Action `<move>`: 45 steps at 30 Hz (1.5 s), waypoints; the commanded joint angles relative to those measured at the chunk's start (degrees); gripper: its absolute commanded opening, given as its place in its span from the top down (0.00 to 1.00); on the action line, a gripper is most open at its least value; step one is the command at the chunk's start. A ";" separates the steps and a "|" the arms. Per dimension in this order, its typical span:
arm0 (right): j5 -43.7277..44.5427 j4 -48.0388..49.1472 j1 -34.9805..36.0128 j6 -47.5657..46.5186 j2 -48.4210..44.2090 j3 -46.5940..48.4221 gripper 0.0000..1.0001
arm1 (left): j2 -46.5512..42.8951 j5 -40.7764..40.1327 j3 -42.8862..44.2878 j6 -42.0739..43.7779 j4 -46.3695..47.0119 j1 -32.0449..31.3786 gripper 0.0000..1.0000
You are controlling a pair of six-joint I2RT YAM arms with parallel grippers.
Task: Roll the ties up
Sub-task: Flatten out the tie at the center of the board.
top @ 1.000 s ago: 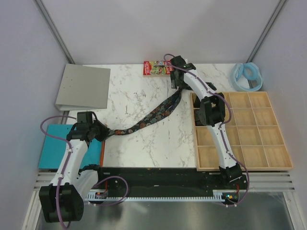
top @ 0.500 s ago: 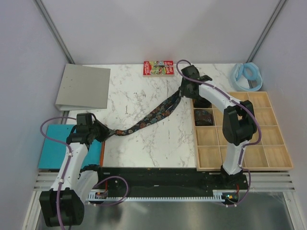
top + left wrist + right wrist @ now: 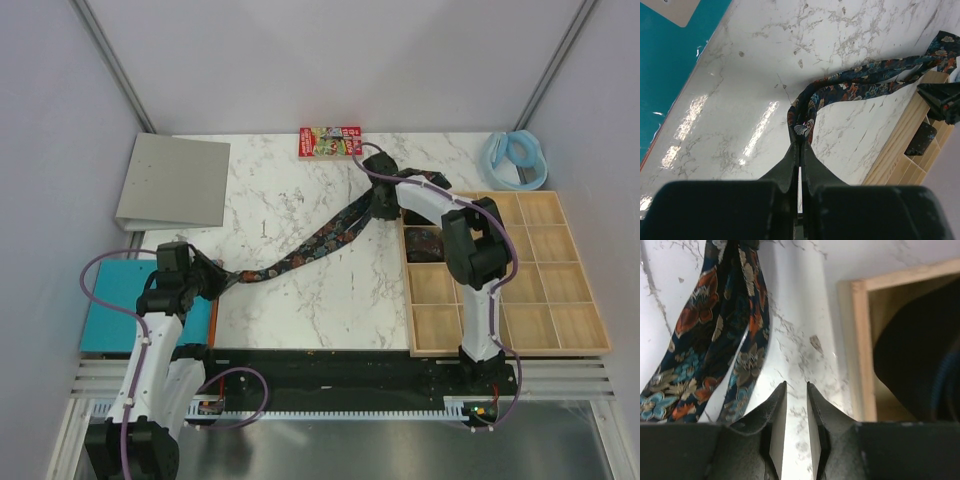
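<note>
A dark floral tie lies stretched in a slant across the marble table. My left gripper is shut on its narrow end; the left wrist view shows the tie looping away from the pinched tips of that gripper. My right gripper hovers low at the tie's wide end, beside the tray's corner. In the right wrist view that gripper stands open by a narrow gap with only marble between its fingers, and the tie lies to their left, untouched. A rolled tie sits in a tray compartment.
A wooden compartment tray fills the right side. A red printed box lies at the back, a grey binder at the back left, a teal board under my left arm, and a pale blue ring at the back right.
My right arm swung from near the red box, past the tray's back corner, down to the tie's wide end, its jaws narrowing. My left gripper drew slightly nearer, still holding the narrow end.
</note>
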 commanded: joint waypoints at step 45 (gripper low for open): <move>-19.39 25.99 -18.75 13.15 8.85 2.42 0.16 | -5.30 2.00 8.34 4.08 -4.81 0.34 0.98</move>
